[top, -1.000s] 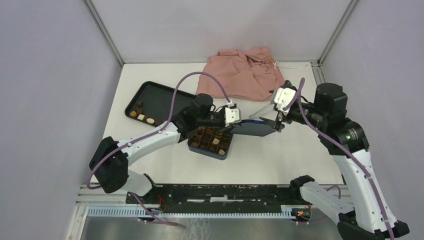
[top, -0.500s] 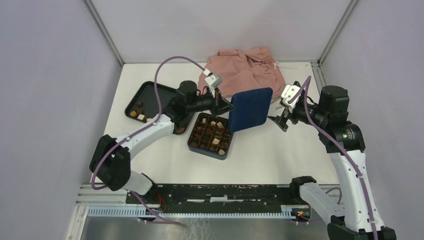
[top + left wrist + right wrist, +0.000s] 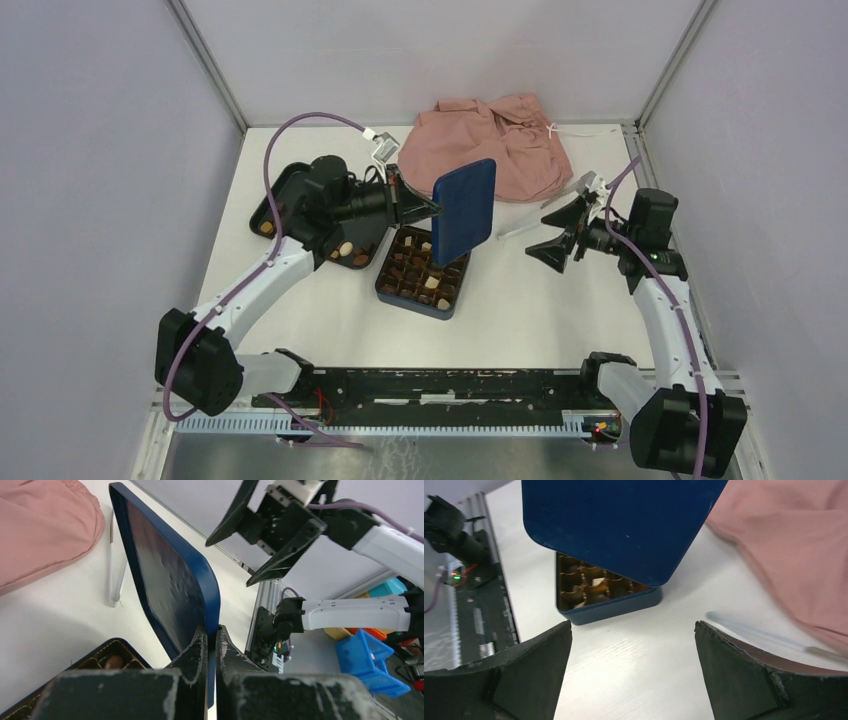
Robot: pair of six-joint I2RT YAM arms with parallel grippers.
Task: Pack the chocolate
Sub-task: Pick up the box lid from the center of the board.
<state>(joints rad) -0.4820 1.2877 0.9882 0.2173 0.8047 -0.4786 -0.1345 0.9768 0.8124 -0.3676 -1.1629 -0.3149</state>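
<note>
Left gripper (image 3: 210, 636) pinched on lid (image 3: 463, 210) edge, centre frame; right gripper (image 3: 556, 238) wide, empty. Chocolate (image 3: 431, 283): small, light, likely brittle, smears; pinch sides gently.

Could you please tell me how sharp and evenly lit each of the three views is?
Top external: soft, even light, faint shadows, all sharp, the blue lid included. Left wrist: the left gripper looms close and blurred; the lid's face is dark with a faint sheen. Right wrist: the right gripper is dark and soft-edged; lid and box are crisp.
</note>
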